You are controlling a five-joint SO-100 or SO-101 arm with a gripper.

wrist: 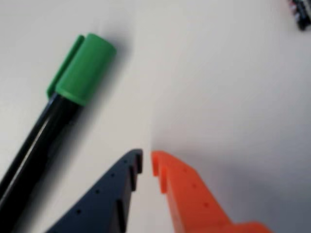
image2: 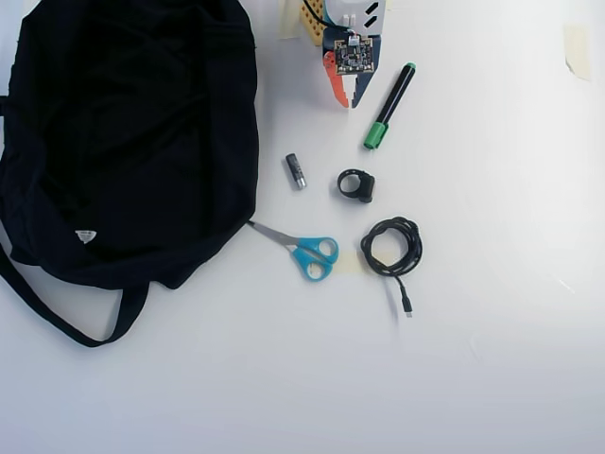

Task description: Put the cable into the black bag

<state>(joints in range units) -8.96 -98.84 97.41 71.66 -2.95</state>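
In the overhead view the cable, a thin black cord in a small round coil, lies on the white table right of centre, its tail ending in a small plug. The black bag fills the upper left, with its strap looping below it. My gripper sits at the top centre, well above the cable and right of the bag. Its dark blue and orange fingers meet almost tip to tip with nothing between them. Neither cable nor bag shows in the wrist view.
A green-capped black marker lies just right of the gripper. A small grey cylinder, a black ring clip and blue-handled scissors lie between the gripper, bag and cable.
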